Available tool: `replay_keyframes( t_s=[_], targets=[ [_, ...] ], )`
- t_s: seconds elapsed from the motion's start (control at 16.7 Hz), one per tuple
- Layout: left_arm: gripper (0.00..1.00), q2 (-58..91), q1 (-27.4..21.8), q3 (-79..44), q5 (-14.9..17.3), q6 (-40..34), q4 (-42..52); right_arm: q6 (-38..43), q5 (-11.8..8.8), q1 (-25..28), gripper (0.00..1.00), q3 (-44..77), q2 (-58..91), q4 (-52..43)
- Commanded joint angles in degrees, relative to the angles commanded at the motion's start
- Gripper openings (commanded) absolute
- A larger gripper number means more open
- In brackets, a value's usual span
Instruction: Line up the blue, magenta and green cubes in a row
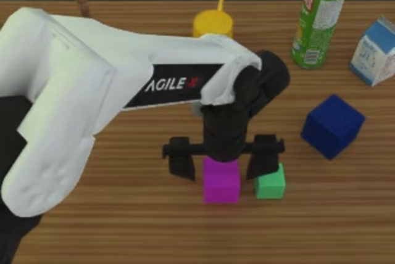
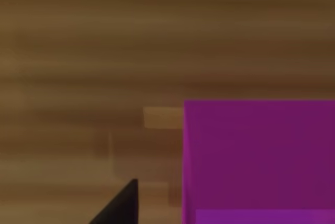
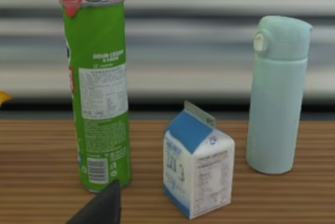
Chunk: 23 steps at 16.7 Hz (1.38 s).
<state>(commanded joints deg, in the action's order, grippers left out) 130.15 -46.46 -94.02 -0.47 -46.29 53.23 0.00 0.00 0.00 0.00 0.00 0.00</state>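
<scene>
The left end effector hangs low over the magenta cube near the middle of the wooden worktop, fingers spread wide and gripping nothing, one finger to each side of the cube. The small green cube sits just beside the magenta one on its right, with one finger reaching down close above it. The larger blue cube stands well apart, farther right and back. All three look rigid, light and smooth-sided, best pinched across two flat opposite faces; the narrow gap beside the green cube leaves little room for a finger there. Open board lies to the left and front of the pair, while the back edge is crowded by a green can, a milk carton and a yellow object. The right arm is parked out of the top view; its end effector's state cannot be told.
</scene>
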Motion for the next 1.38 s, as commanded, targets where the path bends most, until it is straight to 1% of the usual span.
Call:
replay_keyframes(
  t_s=[0.48, 0.78, 0.9, 1.2, 1.38],
  targets=[
    [1.00, -0.28, 0.23, -0.82, -0.06, -0.15, 1.00, 0.00, 0.00, 0.00, 1.00, 0.00, 0.00, 0.00],
    [1.00, -3.38, 0.76, -7.00, -0.08, -0.21, 11.03, 0.00, 0.00, 0.00, 1.00, 0.00, 0.00, 0.00],
    [1.00, -4.51, 1.04, -8.66, -0.05, -0.24, 13.24, 0.00, 0.00, 0.00, 1.00, 0.00, 0.00, 0.00],
    [1.00, -4.45, 0.76, -8.70, -0.05, -0.23, 13.30, 0.00, 0.00, 0.00, 1.00, 0.00, 0.00, 0.00],
    [1.00, -7.97, 2.78, -5.56, -0.29, 0.23, 11.06, -0.86, -0.15, 0.69, 1.00, 3.25, 3.29, -2.11]
  ],
)
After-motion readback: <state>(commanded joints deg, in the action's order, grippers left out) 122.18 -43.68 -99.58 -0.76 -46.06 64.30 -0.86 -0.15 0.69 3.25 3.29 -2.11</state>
